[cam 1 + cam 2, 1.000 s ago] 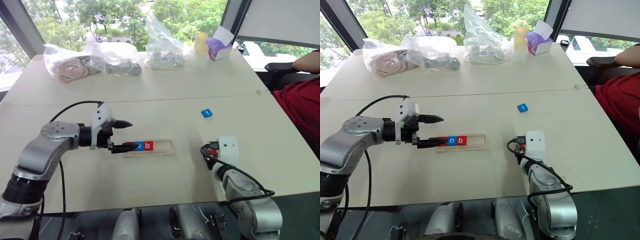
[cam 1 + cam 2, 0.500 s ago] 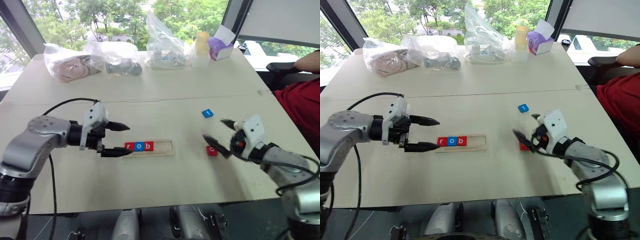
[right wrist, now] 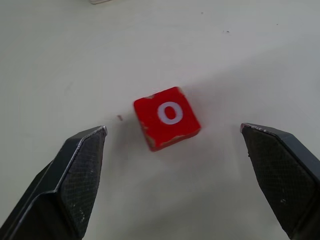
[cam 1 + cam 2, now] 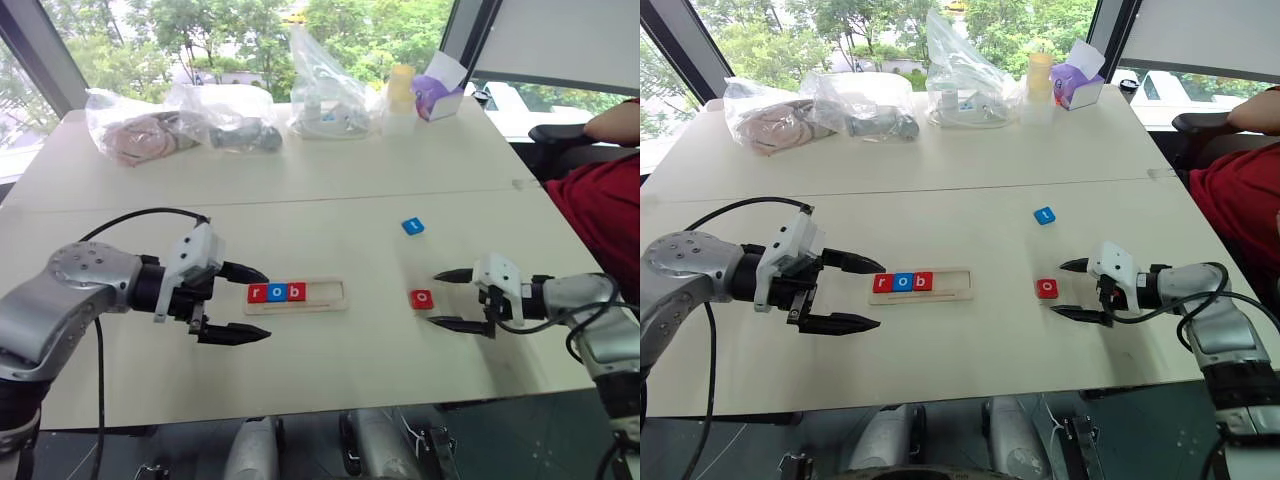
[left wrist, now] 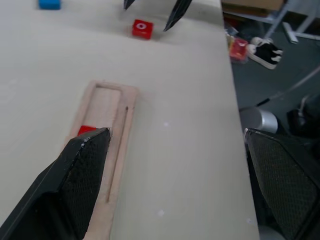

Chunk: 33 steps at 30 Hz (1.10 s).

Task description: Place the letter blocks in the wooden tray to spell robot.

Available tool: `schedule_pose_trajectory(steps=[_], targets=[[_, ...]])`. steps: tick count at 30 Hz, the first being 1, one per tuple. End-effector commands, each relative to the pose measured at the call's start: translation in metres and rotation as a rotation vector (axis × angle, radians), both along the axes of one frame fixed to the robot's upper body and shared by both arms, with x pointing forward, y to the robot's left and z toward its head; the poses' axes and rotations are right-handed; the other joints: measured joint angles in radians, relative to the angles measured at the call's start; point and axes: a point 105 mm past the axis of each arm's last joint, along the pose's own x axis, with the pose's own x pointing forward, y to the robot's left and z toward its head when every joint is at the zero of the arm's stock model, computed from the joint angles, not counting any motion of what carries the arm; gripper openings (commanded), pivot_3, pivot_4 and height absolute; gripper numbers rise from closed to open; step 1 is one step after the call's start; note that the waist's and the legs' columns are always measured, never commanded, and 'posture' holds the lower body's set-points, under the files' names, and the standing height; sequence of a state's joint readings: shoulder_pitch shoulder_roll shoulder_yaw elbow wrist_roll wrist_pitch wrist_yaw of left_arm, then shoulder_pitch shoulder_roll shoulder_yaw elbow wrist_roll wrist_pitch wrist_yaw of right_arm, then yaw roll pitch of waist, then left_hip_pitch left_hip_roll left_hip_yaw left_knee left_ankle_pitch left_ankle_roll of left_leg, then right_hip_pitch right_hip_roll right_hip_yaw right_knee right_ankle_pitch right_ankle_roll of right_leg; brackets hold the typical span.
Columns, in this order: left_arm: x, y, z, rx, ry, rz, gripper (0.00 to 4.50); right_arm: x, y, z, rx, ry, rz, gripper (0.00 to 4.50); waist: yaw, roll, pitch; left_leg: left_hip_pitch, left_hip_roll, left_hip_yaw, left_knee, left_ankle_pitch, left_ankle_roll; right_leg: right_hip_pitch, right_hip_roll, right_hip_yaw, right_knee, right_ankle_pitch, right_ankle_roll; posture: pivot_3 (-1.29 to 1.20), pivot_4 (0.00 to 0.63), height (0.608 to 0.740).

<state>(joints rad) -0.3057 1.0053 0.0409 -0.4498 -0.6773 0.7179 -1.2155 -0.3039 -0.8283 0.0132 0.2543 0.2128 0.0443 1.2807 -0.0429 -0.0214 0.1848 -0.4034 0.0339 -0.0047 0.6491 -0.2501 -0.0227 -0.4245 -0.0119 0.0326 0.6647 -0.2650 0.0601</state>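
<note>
In the left eye view, the wooden tray [image 4: 296, 295] lay flat near the middle of the pale table [image 4: 330, 190], with three letter blocks seated at its left end: a red r [image 4: 257, 293], a blue o [image 4: 276, 293] and a red b [image 4: 295, 292], touching one another in a row; the right part of the slot was bare wood. A red o block [image 4: 421, 299] lay loose on the table to the right of the tray, and a blue t block [image 4: 413, 226] lay farther back, apart from both. The left gripper [image 4: 250, 304] stood just left of the tray with its two black fingers spread wide, grasping nothing, one tip near the tray's left end. The right gripper [image 4: 441, 299] pointed toward the red o block from its right, fingers released and spread, empty, the block just beyond the tips. Clear plastic bags [image 4: 185, 120] and a small bottle [image 4: 401, 97] sat along the table's far edge, and a person's red sleeve [image 4: 600, 225] showed at the right margin. In the left wrist view, the tray ran away between the parted fingers [image 5: 82, 165], with one red tile partly hidden behind a finger. In the right wrist view, the red o block lay flat on the table, letter up, between the wide-open fingers [image 3: 80, 165] and touching neither.
</note>
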Motion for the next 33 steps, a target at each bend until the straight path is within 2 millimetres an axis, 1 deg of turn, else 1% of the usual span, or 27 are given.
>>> schedule_pose_trajectory(steps=[1, 3, 4, 7, 8, 9, 11, 13, 17, 18, 19, 20, 22, 24, 29, 33], targets=[[0.005, 0.010, 0.007, 0.016, -0.040, 0.045, 4.50, 0.008, 0.006, -0.011, -0.008, -0.019, 0.041, 4.44, 0.000, 0.000, 0.000, 0.000, 0.000, 0.000, 0.000, 0.000, 0.000, 0.000, 0.000, 0.000, 0.000, 0.000, 0.000, 0.00, 0.150, 0.740], [0.006, 0.013, 0.004, 0.022, -0.034, 0.067, 4.50, 0.011, 0.012, -0.015, 0.016, -0.014, 0.056, 3.91, 0.000, 0.000, 0.000, 0.000, 0.000, 0.000, 0.000, 0.000, 0.000, 0.000, 0.000, 0.000, 0.000, 0.000, 0.000, 0.00, 0.150, 0.740], [0.006, 0.016, 0.002, 0.030, -0.031, 0.077, 4.50, 0.012, 0.014, -0.016, 0.031, -0.006, 0.062, 3.55, -0.001, 0.000, 0.000, 0.000, 0.000, 0.000, 0.000, 0.000, 0.000, 0.000, 0.000, 0.000, 0.000, 0.000, 0.000, 0.00, 0.150, 0.740], [0.005, 0.023, -0.001, 0.053, -0.025, 0.100, 4.50, 0.011, 0.017, -0.019, 0.024, 0.005, 0.090, 2.06, -0.003, 0.000, 0.000, 0.002, 0.000, 0.001, 0.000, 0.000, 0.000, 0.001, 0.000, 0.001, 0.001, 0.000, 0.000, 0.00, 0.150, 0.740], [0.005, 0.025, 0.000, 0.053, -0.026, 0.107, 4.50, 0.011, 0.016, -0.020, 0.021, 0.005, 0.091, 1.45, -0.003, 0.000, 0.000, 0.003, 0.000, 0.001, 0.000, 0.000, 0.000, 0.002, 0.000, 0.001, 0.001, 0.000, 0.000, 0.00, 0.150, 0.740], [0.006, 0.027, 0.001, 0.052, -0.029, 0.117, 4.50, 0.011, 0.015, -0.019, 0.020, 0.006, 0.089, 1.19, -0.001, 0.000, 0.000, 0.005, 0.000, 0.001, -0.001, 0.000, 0.000, 0.004, 0.000, 0.001, 0.001, 0.000, -0.001, 0.00, 0.150, 0.740], [0.009, 0.031, 0.003, 0.056, -0.037, 0.140, 4.50, 0.012, 0.014, -0.017, 0.014, 0.003, 0.087, 1.23, 0.000, 0.000, 0.000, 0.009, 0.000, 0.001, -0.001, 0.000, 0.000, 0.008, 0.000, 0.001, 0.000, -0.002, -0.004, 0.00, 0.150, 0.740], [0.011, 0.037, 0.003, 0.062, -0.041, 0.163, 4.50, 0.017, 0.020, -0.010, 0.029, -0.017, 0.080, 1.23, 0.000, 0.000, 0.000, 0.013, 0.000, 0.001, -0.001, 0.000, 0.000, 0.012, 0.000, 0.001, 0.000, -0.002, -0.004, 0.00, 0.150, 0.740], [0.016, 0.053, 0.000, 0.094, -0.037, 0.218, 4.50, 0.028, 0.079, 0.033, 0.189, -0.066, 0.153, 1.23, -0.010, 0.001, 0.001, 0.014, 0.001, 0.002, -0.001, 0.000, 0.000, 0.011, 0.001, 0.004, 0.001, -0.002, -0.005, 0.00, 0.150, 0.740], [0.017, 0.056, -0.001, 0.100, -0.036, 0.229, 4.50, 0.030, 0.095, 0.041, 0.215, -0.072, 0.171, 1.23, -0.013, 0.001, 0.001, 0.014, 0.002, 0.002, -0.002, 0.000, 0.000, 0.011, 0.002, 0.006, 0.002, -0.002, -0.005, 0.00, 0.150, 0.740], [0.017, 0.060, -0.002, 0.110, -0.035, 0.242, 4.50, 0.032, 0.114, 0.045, 0.223, -0.087, 0.192, 1.23, -0.014, 0.001, 0.001, 0.014, 0.002, 0.002, -0.002, 0.000, 0.000, 0.010, 0.002, 0.007, 0.002, -0.001, -0.005, 0.00, 0.150, 0.740], [0.018, 0.063, -0.003, 0.118, -0.035, 0.249, 4.50, 0.033, 0.128, 0.048, 0.227, -0.102, 0.207, 1.23, -0.016, 0.001, 0.001, 0.014, 0.002, 0.002, -0.002, 0.000, 0.000, 0.010, 0.002, 0.007, 0.002, -0.001, -0.004, 0.00, 0.150, 0.740], [0.017, 0.066, -0.008, 0.132, -0.036, 0.262, 4.50, 0.032, 0.158, 0.044, 0.210, -0.113, 0.259, 1.23, -0.013, 0.001, 0.001, 0.013, 0.002, 0.002, -0.003, 0.000, 0.000, 0.008, 0.002, 0.006, 0.003, 0.000, -0.002, 0.00, 0.150, 0.740], [0.017, 0.065, -0.009, 0.127, -0.038, 0.264, 4.50, 0.029, 0.173, 0.037, 0.199, -0.104, 0.291, 1.23, -0.002, 0.001, 0.001, 0.012, 0.002, 0.002, -0.004, 0.000, 0.000, 0.007, 0.002, 0.006, 0.002, 0.000, -0.002, 0.00, 0.150, 0.740], [0.015, 0.060, -0.009, 0.103, -0.056, 0.280, 4.50, 0.023, 0.189, 0.026, 0.178, -0.082, 0.347, 1.23, 0.023, 0.001, 0.001, -0.003, 0.000, 0.004, 0.000, 0.000, 0.000, -0.005, -0.002, 0.006, 0.001, 0.000, 0.001, 0.00, 0.150, 0.740], [0.014, 0.055, -0.007, 0.071, -0.068, 0.293, 4.50, 0.018, 0.191, 0.019, 0.164, -0.067, 0.377, 1.23, 0.025, 0.000, 0.001, -0.003, -0.001, 0.006, 0.001, 0.000, 0.000, -0.004, -0.003, 0.007, 0.000, 0.000, 0.001, 0.00, 0.150, 0.740]])
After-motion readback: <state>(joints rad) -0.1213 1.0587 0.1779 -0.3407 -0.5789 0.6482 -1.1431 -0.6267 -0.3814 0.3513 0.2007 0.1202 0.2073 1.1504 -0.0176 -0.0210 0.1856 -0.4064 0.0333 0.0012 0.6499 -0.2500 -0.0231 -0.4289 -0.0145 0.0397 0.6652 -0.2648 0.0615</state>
